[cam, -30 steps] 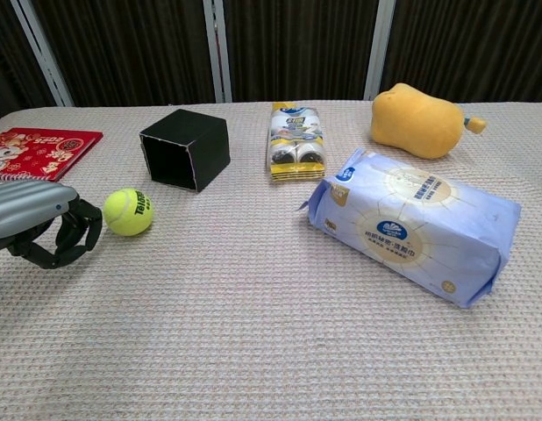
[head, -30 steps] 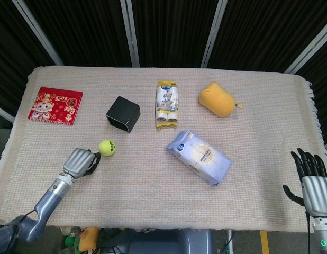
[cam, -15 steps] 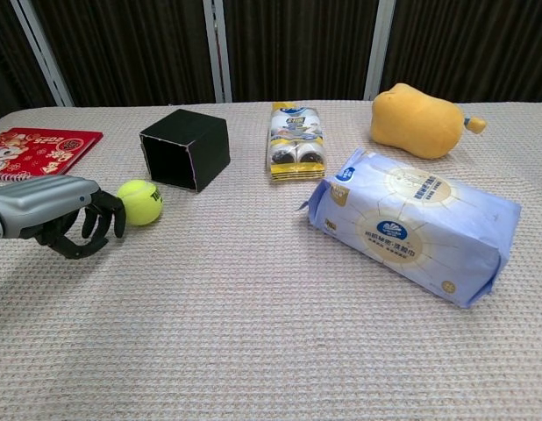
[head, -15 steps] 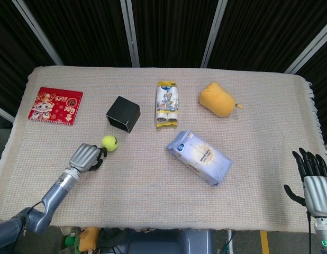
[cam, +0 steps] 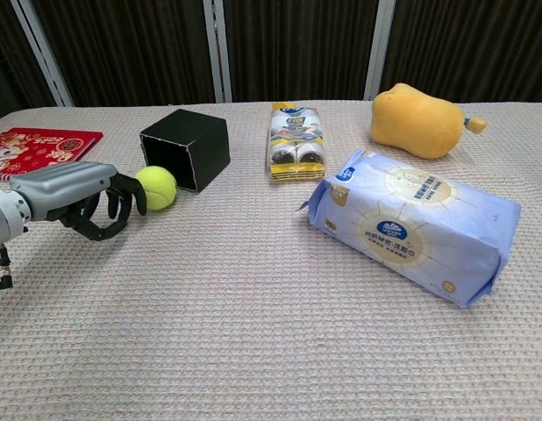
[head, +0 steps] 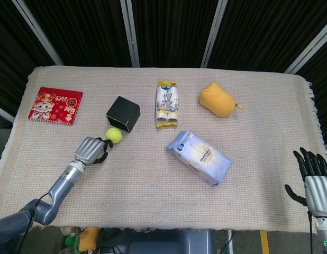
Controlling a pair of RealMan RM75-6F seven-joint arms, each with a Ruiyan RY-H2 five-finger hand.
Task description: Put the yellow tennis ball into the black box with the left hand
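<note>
Far left on the woven table cloth: red booklet lying flat, well apart from the rest. Left hand low over the cloth, fingers curled inward and downward in a loose hook, nothing enclosed in them. Yellow tennis ball rests on the cloth just beyond the fingertips, on their far right side; in the chest view the nearest dark fingertip touches or almost touches the ball's left edge, contact not resolvable. Ball not gripped. Ball sits right at the open mouth of the black box, which lies on its side with the opening facing the robot; the ball is at the front lip, not inside. Right of the box: upright-printed snack packet lying flat, then yellow plush toy toward the far edge. Nearer the robot, blue-and-white wipes pack lying at an angle. Far right, right hand above the table's near right corner, fingers extended and apart, holding nothing.
</note>
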